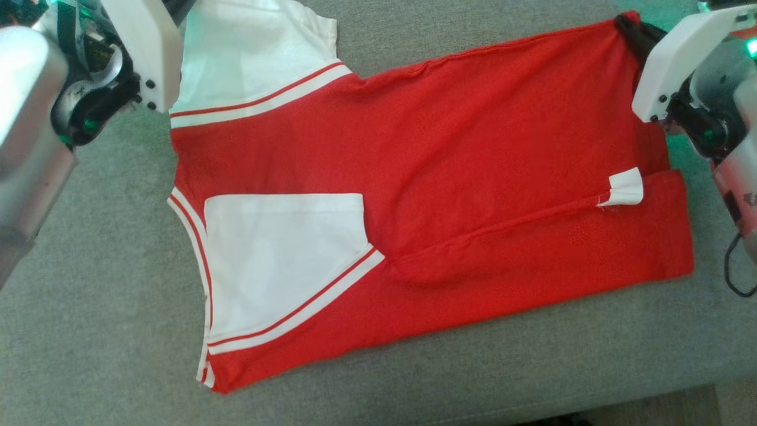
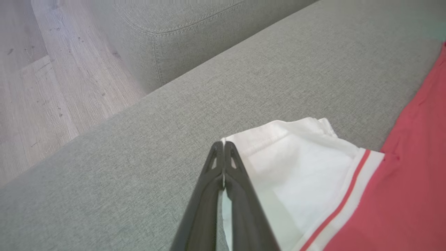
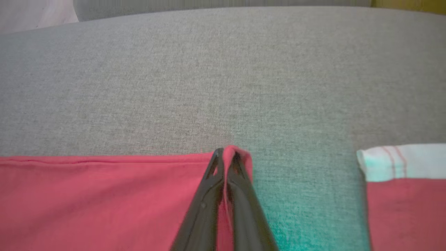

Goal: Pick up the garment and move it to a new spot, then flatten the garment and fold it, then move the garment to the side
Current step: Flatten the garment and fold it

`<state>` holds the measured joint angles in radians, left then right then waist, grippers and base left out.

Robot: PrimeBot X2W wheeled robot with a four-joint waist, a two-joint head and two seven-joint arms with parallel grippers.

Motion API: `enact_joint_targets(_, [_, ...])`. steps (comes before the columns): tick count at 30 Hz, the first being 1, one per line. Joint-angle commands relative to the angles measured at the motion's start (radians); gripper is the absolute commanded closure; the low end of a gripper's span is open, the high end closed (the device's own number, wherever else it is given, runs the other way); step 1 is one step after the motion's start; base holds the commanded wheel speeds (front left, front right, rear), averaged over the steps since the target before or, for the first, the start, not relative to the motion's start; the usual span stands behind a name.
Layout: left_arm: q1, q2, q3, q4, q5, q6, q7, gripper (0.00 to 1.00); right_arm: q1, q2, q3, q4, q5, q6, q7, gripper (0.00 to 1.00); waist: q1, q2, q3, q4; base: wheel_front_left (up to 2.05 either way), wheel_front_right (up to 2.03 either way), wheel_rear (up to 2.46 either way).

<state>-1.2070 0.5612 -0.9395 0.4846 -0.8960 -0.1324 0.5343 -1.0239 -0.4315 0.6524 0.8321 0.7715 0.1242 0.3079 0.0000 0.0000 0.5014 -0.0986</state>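
The garment (image 1: pixel 449 160) is a red shirt with white sleeves and red-striped trim, spread nearly flat on a grey sofa seat (image 1: pixel 106 307). One white sleeve (image 1: pixel 278 266) is folded in over the red body. My left gripper (image 2: pixel 223 145) is shut on the edge of the other white sleeve (image 2: pixel 296 167) at the garment's far left corner. My right gripper (image 3: pixel 227 153) is shut on a pinch of the red hem (image 3: pixel 104 195) at the far right corner. In the head view, its dark fingers (image 1: pixel 631 32) meet the red corner there.
The sofa's backrest cushion (image 2: pixel 181 38) and a wooden floor (image 2: pixel 45 87) lie beyond the left gripper. A separate red cloth with a white striped band (image 3: pixel 400 195) lies apart on the seat, right of the right gripper. The seat's front edge (image 1: pixel 650 396) runs along the bottom.
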Motion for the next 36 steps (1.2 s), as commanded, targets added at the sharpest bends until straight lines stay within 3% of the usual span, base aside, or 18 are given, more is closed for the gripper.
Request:
enact_joint_targets(1, [-0.059,0.046,0.032,-0.022,0.000,0.002,-0.019,1.00,-0.010,-0.019,0.001,-0.010,-0.004,0.007,-0.022,1.00,0.0000,0.0000,-0.002,0.000,0.00,0.00,0.00])
enact_joint_targets(14, [-0.122,0.041,0.027,0.018,0.047,0.002,-0.299,1.00,-0.032,-0.047,-0.067,-0.018,0.113,0.007,-0.180,1.00,0.0000,0.0000,-0.048,0.016,0.00,0.00,0.00])
enact_joint_targets(25, [0.042,0.077,0.018,-0.095,-0.052,0.006,-0.423,1.00,0.203,-0.158,-0.127,-0.150,0.293,0.007,-0.267,1.00,0.0000,0.0000,-0.145,0.085,0.00,0.00,0.00])
enact_joint_targets(31, [0.184,0.129,0.003,-0.234,-0.077,0.051,-0.444,1.00,0.315,-0.205,-0.142,-0.211,0.339,0.007,-0.301,1.00,0.0000,0.0000,-0.181,0.114,0.00,0.00,0.00])
enact_joint_targets(36, [0.335,0.186,-0.009,-0.390,-0.107,0.123,-0.469,1.00,0.419,-0.252,-0.155,-0.266,0.360,0.007,-0.337,1.00,0.0000,0.0000,-0.206,0.144,0.00,0.00,0.00])
